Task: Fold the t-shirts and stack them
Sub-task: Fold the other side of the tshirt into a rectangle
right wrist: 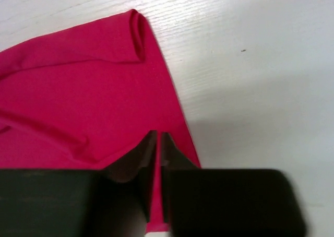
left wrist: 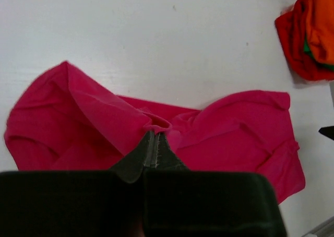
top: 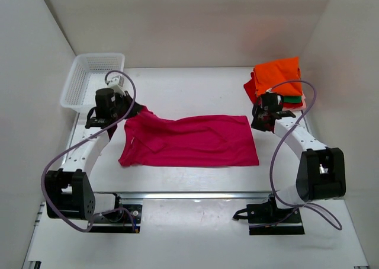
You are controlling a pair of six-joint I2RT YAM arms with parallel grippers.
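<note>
Okay, only the left claw is clenched on the magenta t-shirt [top: 189,141], which lies lengthwise across the middle of the tabletop [top: 189,88]. The left gripper [left wrist: 155,139] pinches a bunched ridge of cloth at the shirt's left end, pulling it into a peak. The right gripper [right wrist: 158,139] hovers empty near the shirt's far right corner. Likely reason: holding both ends of one long edge would let the arms carry it over together for a fold. The shirt looks like a long band, mostly flat, with soft creases mid-body and a rumpled left end. The stack of folded t-shirts [top: 277,79], orange on top with green, red and pale pink edges showing, sits at the far right corner. The white mesh basket [top: 76,88] is at the far left corner.
</note>
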